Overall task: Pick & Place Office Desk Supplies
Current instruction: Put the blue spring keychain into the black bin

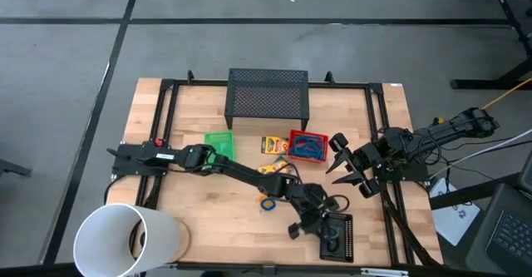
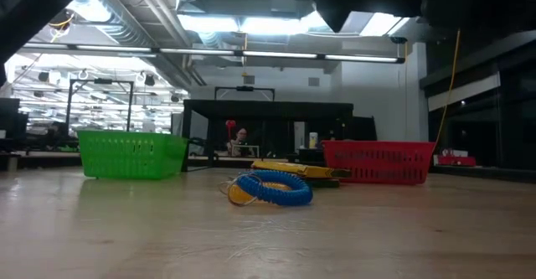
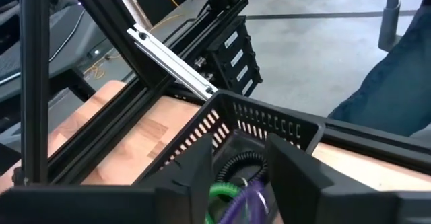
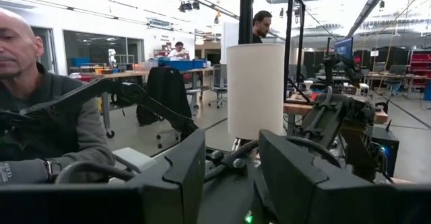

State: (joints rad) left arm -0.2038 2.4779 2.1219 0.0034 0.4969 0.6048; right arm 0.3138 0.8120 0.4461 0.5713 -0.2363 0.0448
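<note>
Now your left hand (image 1: 320, 225) hangs parted, empty, over the black tray (image 1: 338, 236); the blue cord bundle (image 2: 274, 188) is light, springy: pinch one side.

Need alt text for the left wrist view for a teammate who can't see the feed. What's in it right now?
The left end effector hangs open over the black mesh tray, where green, purple and black rubber-band rings lie between its fingers. The tray sits on the wooden table beside black frame rails, with bare floor beyond.
</note>
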